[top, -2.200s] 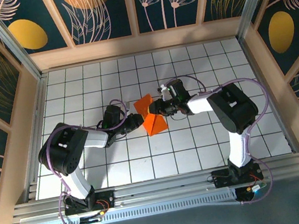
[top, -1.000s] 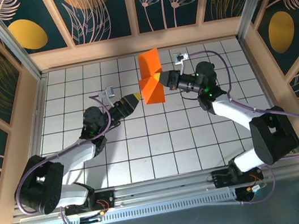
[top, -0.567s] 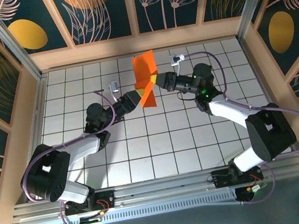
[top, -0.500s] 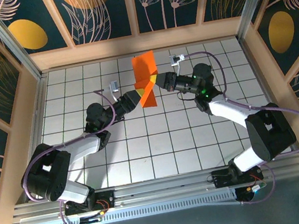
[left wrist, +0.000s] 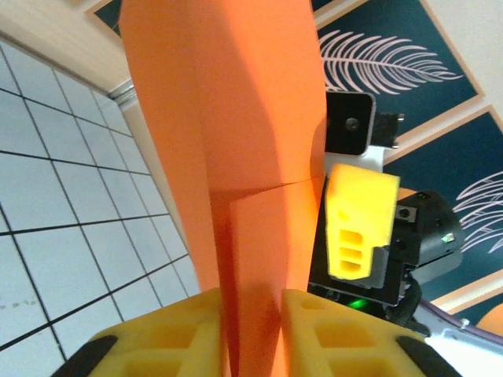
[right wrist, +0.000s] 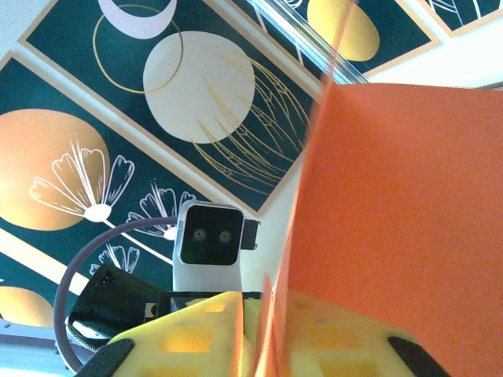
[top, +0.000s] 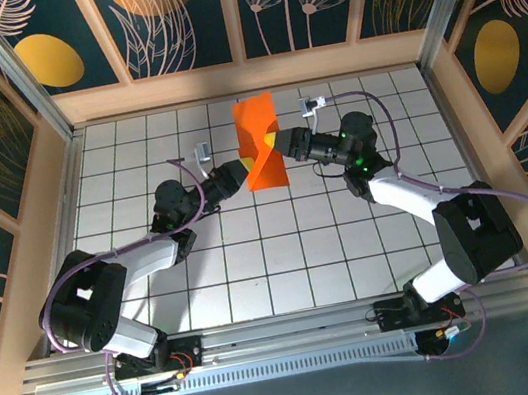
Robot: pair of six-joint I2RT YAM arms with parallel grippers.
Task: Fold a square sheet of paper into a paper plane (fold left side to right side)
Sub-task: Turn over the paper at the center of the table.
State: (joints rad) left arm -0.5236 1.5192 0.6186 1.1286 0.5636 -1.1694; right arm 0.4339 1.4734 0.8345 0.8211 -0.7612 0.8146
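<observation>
White gridded worktop (top: pixel 284 255), floral panels (top: pixel 164 22) behind; top view. Orange paper (top: pixel 259 137) held off the surface near the middle of the far edge, creased and standing roughly upright. Left gripper (top: pixel 243 168) clamped on its lower left; right gripper (top: pixel 279 144) clamped on its right side, the two facing each other across the sheet.

Left wrist view. Paper (left wrist: pixel 236 133) rising from between yellow fingers (left wrist: pixel 157 338), pinched tight, a fold line crossing midway. Right gripper's yellow finger (left wrist: pixel 357 224) touching the sheet's right edge.

Right wrist view. Paper (right wrist: pixel 401 212) across the right half, its edge nipped between yellow fingers (right wrist: pixel 189 338). Left arm's camera (right wrist: pixel 207 239) just beyond.
</observation>
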